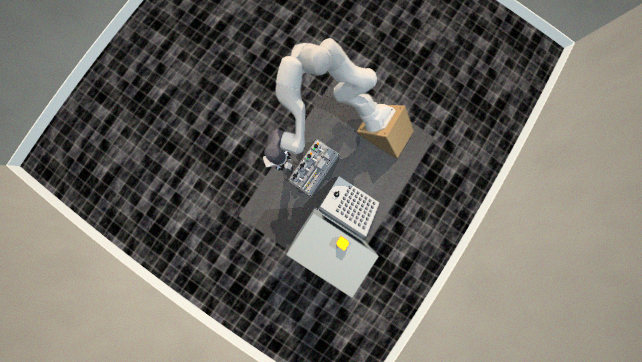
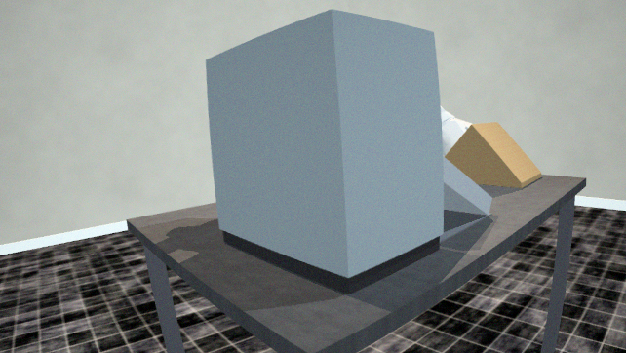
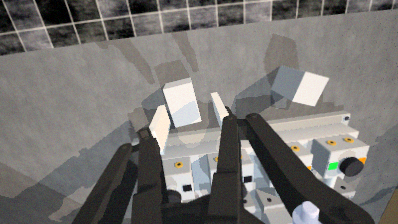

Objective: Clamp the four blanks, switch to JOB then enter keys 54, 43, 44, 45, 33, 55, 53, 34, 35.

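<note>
My gripper (image 3: pixel 190 108) (image 1: pixel 287 164) is open, its pads either side of and above a white blank (image 3: pixel 182 102) on the table; no contact shows. A second blank (image 3: pixel 311 89) lies to the right, tilted in view. The vise fixture (image 1: pixel 315 167) is beside the gripper. Its end valve knob (image 3: pixel 351 166) has a lit green lens (image 3: pixel 333 166) and a lit amber lens (image 3: pixel 362 160). In the top view two stations show green and amber specks. Fingers hide much of the other stations. The key panel (image 1: pixel 346 225) shows no lit key. The selector (image 1: pixel 336 194) is too small to read. The yellow lamp (image 1: pixel 342 243) is lit.
The tall cabinet (image 1: pixel 320 255) (image 2: pixel 278 146) stands behind the key panel and hides the fixture and gripper in the exterior view. The arm's tan base block (image 1: pixel 400 132) (image 2: pixel 492 156) stands at the other end. The table edge runs just beyond the blanks.
</note>
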{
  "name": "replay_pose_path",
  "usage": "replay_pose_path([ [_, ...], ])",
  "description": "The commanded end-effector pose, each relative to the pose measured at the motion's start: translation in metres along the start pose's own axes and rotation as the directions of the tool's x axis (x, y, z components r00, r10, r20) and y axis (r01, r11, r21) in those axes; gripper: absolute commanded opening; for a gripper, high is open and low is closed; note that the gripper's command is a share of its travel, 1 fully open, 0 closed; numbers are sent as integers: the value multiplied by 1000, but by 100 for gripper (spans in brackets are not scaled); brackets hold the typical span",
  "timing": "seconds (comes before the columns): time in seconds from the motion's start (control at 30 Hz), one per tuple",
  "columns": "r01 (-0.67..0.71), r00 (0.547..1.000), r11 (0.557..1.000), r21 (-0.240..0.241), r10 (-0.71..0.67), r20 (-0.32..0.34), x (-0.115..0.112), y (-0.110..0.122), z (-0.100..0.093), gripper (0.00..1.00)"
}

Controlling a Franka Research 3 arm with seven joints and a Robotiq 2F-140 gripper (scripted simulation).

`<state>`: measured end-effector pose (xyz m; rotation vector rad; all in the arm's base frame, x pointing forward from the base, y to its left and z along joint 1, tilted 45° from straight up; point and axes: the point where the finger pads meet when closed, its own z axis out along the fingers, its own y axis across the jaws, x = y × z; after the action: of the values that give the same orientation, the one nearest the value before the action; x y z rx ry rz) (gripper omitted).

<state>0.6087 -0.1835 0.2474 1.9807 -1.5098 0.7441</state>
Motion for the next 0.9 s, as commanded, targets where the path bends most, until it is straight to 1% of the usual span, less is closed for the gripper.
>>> replay_pose_path([
  [0.0,-2,1000,1000,28,2,7,-2,-9,3,40],
  [0.13,-2,1000,1000,28,2,7,-2,-10,11,40],
  [0.27,-2,1000,1000,28,2,7,-2,-10,14,40],
  [0.87,-2,1000,1000,28,2,7,-2,-10,14,40],
])
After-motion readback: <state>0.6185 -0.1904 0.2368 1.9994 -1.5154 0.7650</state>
